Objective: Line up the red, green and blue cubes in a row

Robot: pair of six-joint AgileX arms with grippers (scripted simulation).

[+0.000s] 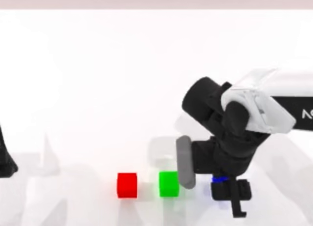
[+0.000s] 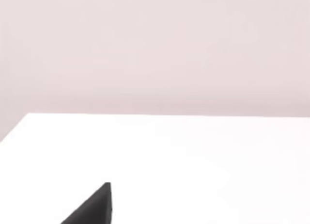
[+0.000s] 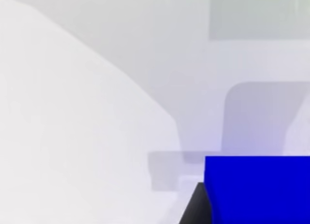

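My right gripper (image 1: 221, 181) has its jaws clenched on the blue cube (image 1: 219, 179), right of the green cube (image 1: 168, 183). I should set it level with green and the red cube (image 1: 127, 185), matching their gap. The left arm is parked, jaws unclear.

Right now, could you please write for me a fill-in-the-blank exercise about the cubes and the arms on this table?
1. The green cube sits directly to the right of the ___ cube.
2. The right gripper is over the ___ cube.
3. The ___ arm stays parked at the table's left edge.

Missing words: red; blue; left
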